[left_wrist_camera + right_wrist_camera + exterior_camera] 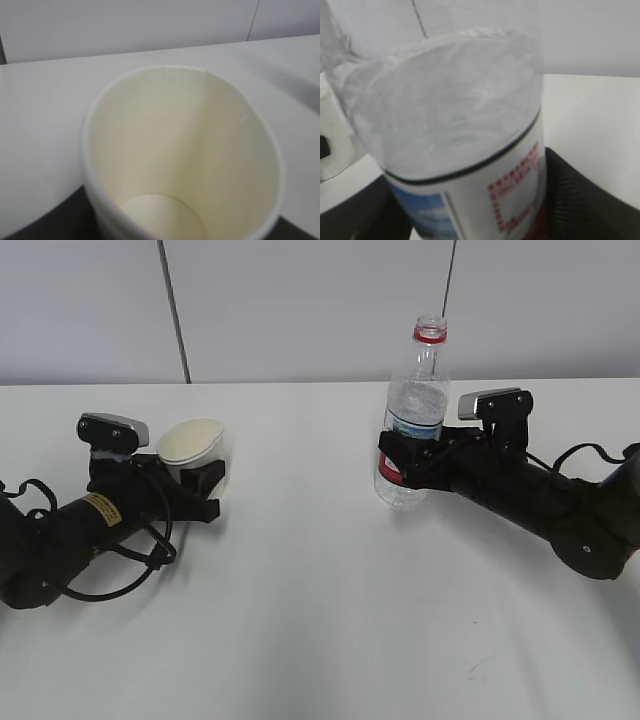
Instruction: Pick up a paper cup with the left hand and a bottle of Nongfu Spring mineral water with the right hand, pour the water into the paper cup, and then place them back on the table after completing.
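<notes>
A white paper cup (192,445) stands on the white table (300,620) at the left, and my left gripper (205,490) is shut on it. The left wrist view looks down into the cup (182,155), whose inside is dry. A clear Nongfu Spring bottle (412,420), uncapped with a red neck ring, stands upright at the right. My right gripper (405,462) is shut on its labelled middle. In the right wrist view the bottle (465,145) fills the frame between the black fingers (575,195). The water level is hard to tell.
A grey wall with dark seams (172,310) runs behind the table. A small dark scuff (478,668) marks the tabletop at the front right. Loose black cables (120,570) hang by the left arm.
</notes>
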